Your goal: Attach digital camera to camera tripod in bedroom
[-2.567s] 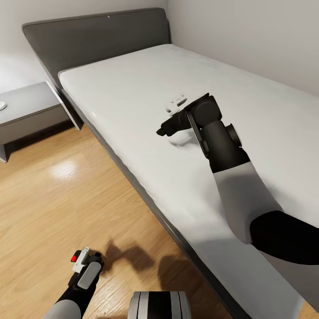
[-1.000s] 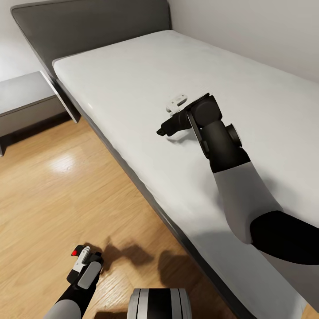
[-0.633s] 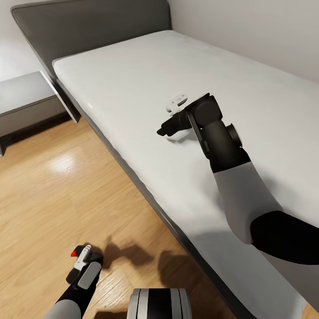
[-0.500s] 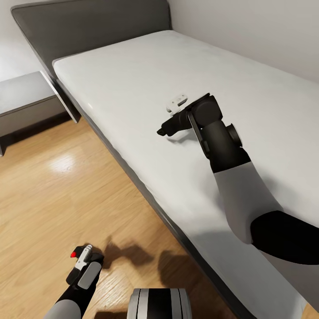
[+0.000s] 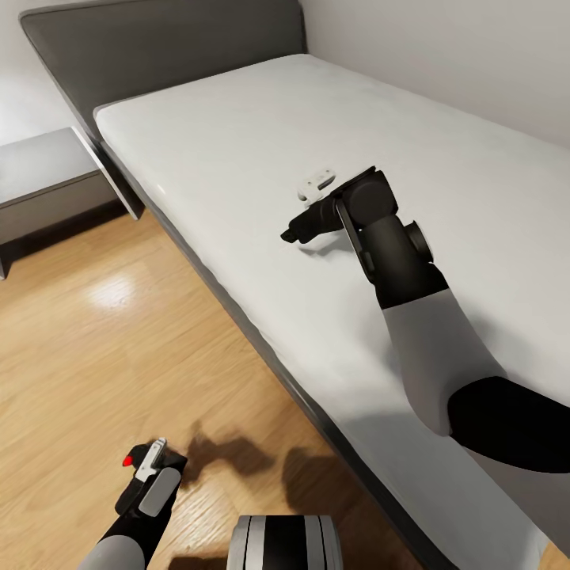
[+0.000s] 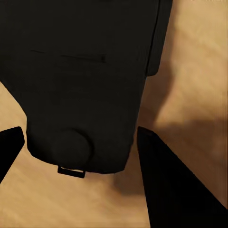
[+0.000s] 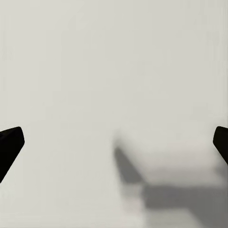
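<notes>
Left hand [image 5: 146, 473] is pinching the small boxy black digital camera [image 6: 80, 80] just off the grey bed [image 5: 261, 142], tripod mounting not done yet.

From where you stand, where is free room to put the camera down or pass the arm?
The mattress is bare from the headboard down to the right gripper. The floor between nightstand and bed edge is bare too. It is crowded only near the right gripper, beside the small white object. The left gripper holds the camera low over the floor.
</notes>
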### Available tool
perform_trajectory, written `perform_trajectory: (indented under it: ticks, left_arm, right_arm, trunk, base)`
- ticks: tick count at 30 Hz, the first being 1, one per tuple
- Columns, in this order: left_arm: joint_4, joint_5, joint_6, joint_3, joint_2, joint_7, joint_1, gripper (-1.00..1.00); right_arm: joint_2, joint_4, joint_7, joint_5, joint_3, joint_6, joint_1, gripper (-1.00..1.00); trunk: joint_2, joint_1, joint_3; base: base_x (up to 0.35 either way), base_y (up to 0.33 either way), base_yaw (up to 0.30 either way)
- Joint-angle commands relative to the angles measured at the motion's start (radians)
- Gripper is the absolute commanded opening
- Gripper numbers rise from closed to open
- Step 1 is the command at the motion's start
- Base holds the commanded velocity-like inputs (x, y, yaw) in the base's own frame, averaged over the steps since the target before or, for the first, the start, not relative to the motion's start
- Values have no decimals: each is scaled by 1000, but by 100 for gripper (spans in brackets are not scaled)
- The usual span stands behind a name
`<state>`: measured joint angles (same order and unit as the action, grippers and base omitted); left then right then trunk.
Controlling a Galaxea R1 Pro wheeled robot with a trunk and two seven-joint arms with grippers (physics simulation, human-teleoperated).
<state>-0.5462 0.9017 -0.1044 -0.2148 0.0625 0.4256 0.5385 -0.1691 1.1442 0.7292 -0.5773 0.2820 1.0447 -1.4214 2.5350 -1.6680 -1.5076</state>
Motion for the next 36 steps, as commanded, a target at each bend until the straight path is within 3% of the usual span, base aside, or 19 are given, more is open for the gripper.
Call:
perform_trajectory:
  ticks: [1,2,3,6,14,36]
  left_arm:
    - [-3,6,-3,-2,0,2,0,-100]
    - [-5,6,-3,-2,0,2,0,-100]
    - [-707,-105,99,11,34,207,-50,-100]
    - [-839,-113,182,24,38,299,-100,-100]
    - [-921,-117,246,72,39,367,-139,-100]
    - [-933,-115,254,83,39,378,-143,-100]
  right_arm:
    - [0,1,9,-10,1,2,-1,100]
    - [0,1,9,-10,1,2,-1,100]
    - [1,2,9,-11,1,2,-1,100]
    - [0,2,9,-10,1,2,-1,100]
    - [-3,2,9,-10,2,2,-1,100]
    - [-2,2,9,-11,2,2,-1,100]
  trunk:
    - [0,0,-1]
    - [0,0,-1]
    - [0,0,-1]
    - [0,0,-1]
    - [0,0,-1]
    - [0,0,-1]
  base:
    - [0,0,0]
    - [0,0,0]
    - [0,0,0]
    - [0,0,0]
    - [0,0,0]
    - [0,0,0]
